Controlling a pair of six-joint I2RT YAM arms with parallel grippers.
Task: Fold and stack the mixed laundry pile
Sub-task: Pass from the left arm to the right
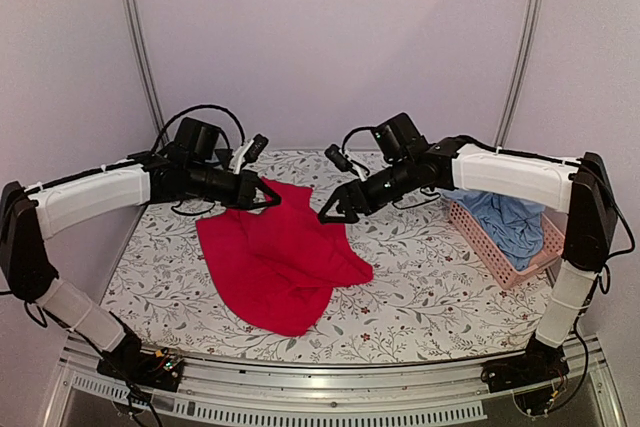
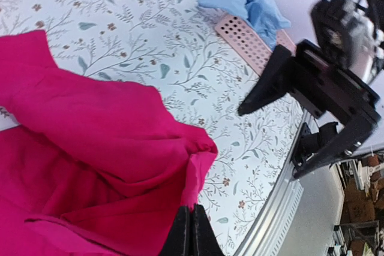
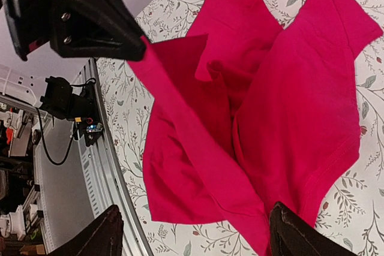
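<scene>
Two robot arms over a floral cloth; L gripper has its jaws pressed together, clamped on one edge of the red top, and holds that edge up off the table; the rest of the top hangs down and spreads below and to the near side of that gripper.

R gripper has its jaws wide apart, gripping nothing; it sits just to the right of the L gripper, tips pointing down at the top's upper right edge, close to it; contact can't be told.

Key relation: in the R wrist view a raised fold of red runs as a long strip from the L gripper's pinch straight toward the gap in the R gripper's jaws; so the strip's long axis lies along the line btw. the two grippers, and the R gripper is nearer the free end; judged next move: close on that end, then pull the edge straight.

Blue shirt lies bunched in the pink basket, well off to the R gripper's right, far from the L one.

Count: 2 garments (1 red, 1 blue); 1 basket; 2 grippers.
</scene>
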